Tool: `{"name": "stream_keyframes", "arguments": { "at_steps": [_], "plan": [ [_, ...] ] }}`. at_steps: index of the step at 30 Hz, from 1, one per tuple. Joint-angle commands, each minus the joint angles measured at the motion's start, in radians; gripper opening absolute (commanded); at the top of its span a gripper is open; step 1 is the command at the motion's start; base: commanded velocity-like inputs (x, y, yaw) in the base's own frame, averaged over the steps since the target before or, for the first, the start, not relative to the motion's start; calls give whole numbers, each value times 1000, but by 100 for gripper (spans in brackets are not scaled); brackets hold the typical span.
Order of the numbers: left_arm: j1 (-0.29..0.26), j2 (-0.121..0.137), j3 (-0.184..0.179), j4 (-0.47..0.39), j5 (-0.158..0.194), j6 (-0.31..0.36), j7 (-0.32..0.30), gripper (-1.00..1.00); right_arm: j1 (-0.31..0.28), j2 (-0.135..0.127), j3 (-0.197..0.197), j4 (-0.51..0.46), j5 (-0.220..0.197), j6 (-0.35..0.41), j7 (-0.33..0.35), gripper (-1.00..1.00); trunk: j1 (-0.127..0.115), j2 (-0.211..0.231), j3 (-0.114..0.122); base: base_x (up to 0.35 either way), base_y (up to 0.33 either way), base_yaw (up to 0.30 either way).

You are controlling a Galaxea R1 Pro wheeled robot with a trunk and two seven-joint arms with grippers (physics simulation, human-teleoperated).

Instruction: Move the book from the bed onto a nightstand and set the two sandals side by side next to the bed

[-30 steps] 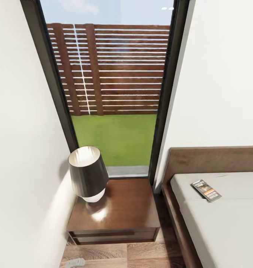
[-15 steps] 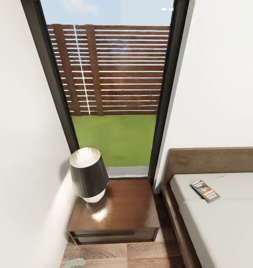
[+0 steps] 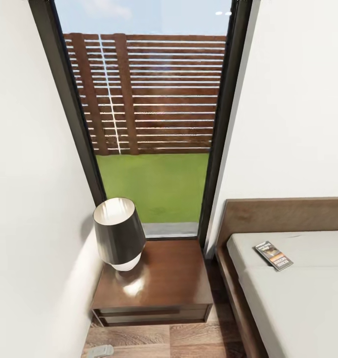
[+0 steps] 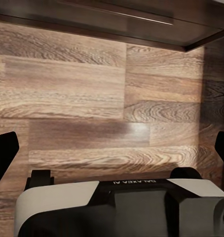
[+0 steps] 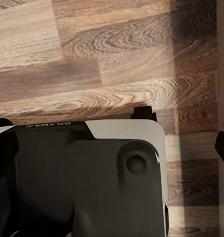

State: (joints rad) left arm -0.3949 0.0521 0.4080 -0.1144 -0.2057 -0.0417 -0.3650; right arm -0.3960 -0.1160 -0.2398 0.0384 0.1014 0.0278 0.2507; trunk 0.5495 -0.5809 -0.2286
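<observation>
Fingers (image 4: 4, 154) of the left gripper stand wide apart over the floor (image 4: 92, 94); the right fingers (image 5: 223, 148) likewise. Beside the nightstand (image 3: 159, 278), the book (image 3: 274, 255) lies on the bed (image 3: 298, 303).

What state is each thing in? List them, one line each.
book: lying flat on the bed, near the headboard
nightstand: drawer shut, lamp standing on it
lamp: upright, unlit as far as I can tell
left jaws: spread wide, empty
right jaws: spread wide, empty

Wood-plank floor (image 5: 117, 59) below; dark fingers (image 5: 223, 148) spread wide at edges.
</observation>
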Motion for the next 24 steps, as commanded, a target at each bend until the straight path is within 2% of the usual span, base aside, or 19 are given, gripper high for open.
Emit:
{"name": "stream_keyframes", "arguments": {
  "at_steps": [1, 24],
  "plan": [
    [-1, 0, 8, 1, -11, -4, -3, 100, -1, -1, -9, 2, 10, 1, 2, 100, -4, 6, 2, 0, 0, 0],
    [-1, 0, 8, 2, -11, -4, -3, 100, -1, -1, -9, 2, 11, 1, 2, 100, -92, 167, 74, 0, 0, 0]
  ]
}}
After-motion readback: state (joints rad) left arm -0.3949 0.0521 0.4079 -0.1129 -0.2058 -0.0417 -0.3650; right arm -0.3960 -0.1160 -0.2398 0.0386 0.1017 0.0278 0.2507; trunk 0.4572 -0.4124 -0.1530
